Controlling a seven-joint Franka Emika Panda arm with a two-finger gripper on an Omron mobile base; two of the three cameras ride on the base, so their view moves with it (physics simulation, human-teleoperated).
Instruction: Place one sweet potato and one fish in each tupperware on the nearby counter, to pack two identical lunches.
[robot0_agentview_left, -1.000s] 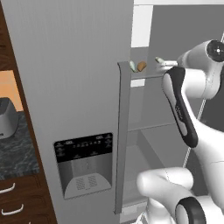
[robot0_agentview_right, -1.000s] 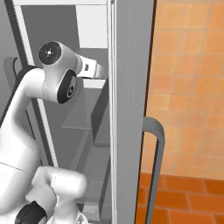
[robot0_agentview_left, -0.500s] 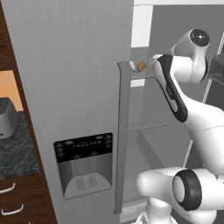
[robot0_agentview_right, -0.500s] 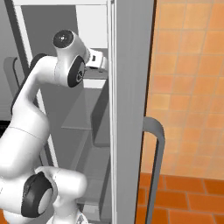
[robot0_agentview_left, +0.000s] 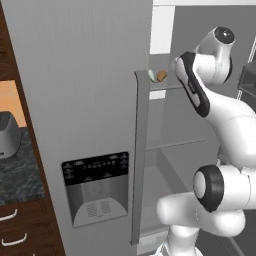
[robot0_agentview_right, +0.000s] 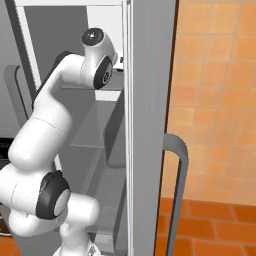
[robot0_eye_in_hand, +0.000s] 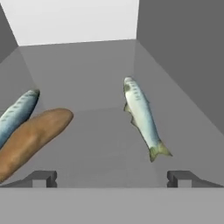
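Fish (robot0_eye_in_hand: 142, 117) lies apart from sweet potato (robot0_eye_in_hand: 31, 138) and another fish (robot0_eye_in_hand: 16, 114).

Silvery-green fish (robot0_eye_in_hand: 142, 117), orange-brown sweet potato (robot0_eye_in_hand: 30, 138), grey shelf (robot0_eye_in_hand: 96, 83), orange tiles (robot0_agentview_right: 215, 100).

Raised arm, gripper (robot0_eye_in_hand: 111, 178) wide apart

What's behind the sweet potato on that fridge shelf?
A fish lies close behind the sweet potato, tail end out of frame. A second fish lies apart. Further behind the potato is bare shelf.
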